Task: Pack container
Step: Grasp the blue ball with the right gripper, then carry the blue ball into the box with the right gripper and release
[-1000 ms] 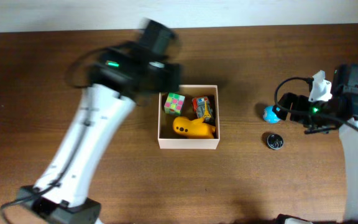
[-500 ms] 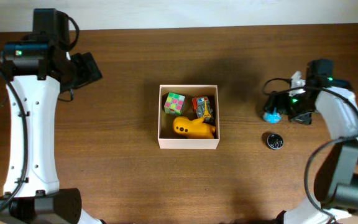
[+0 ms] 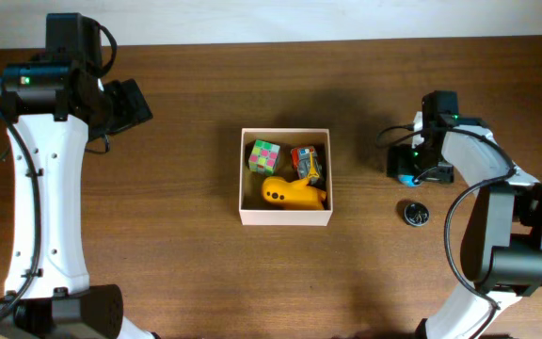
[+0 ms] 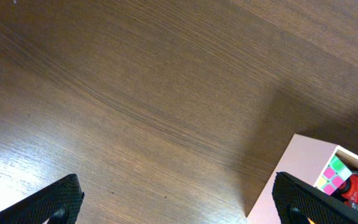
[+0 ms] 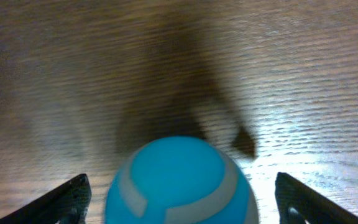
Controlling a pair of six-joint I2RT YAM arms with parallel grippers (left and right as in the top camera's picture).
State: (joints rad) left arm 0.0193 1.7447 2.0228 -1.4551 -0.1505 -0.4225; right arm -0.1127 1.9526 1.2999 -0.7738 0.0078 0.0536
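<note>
The container (image 3: pixel 285 217) is a square cream-white cardboard box at the table's middle. It holds a multicoloured cube (image 3: pixel 264 156), a red toy (image 3: pixel 306 162) and a yellow toy (image 3: pixel 293 194). Its corner also shows in the left wrist view (image 4: pixel 303 168). A blue ball with pale stripes (image 3: pixel 407 175) lies on the table to the right. My right gripper (image 5: pixel 182 205) is open, its fingers on either side of the blue ball (image 5: pixel 182 186), apart from it. My left gripper (image 4: pixel 179 205) is open and empty over bare wood, far left of the box.
A small dark round object (image 3: pixel 416 214) lies on the table just below the blue ball. The wooden table (image 3: pixel 158 245) ends at a pale wall along the back edge.
The right gripper has moved left and down over the blue ball. The left arm swung from the box to the far left a second ago and has since held still.
</note>
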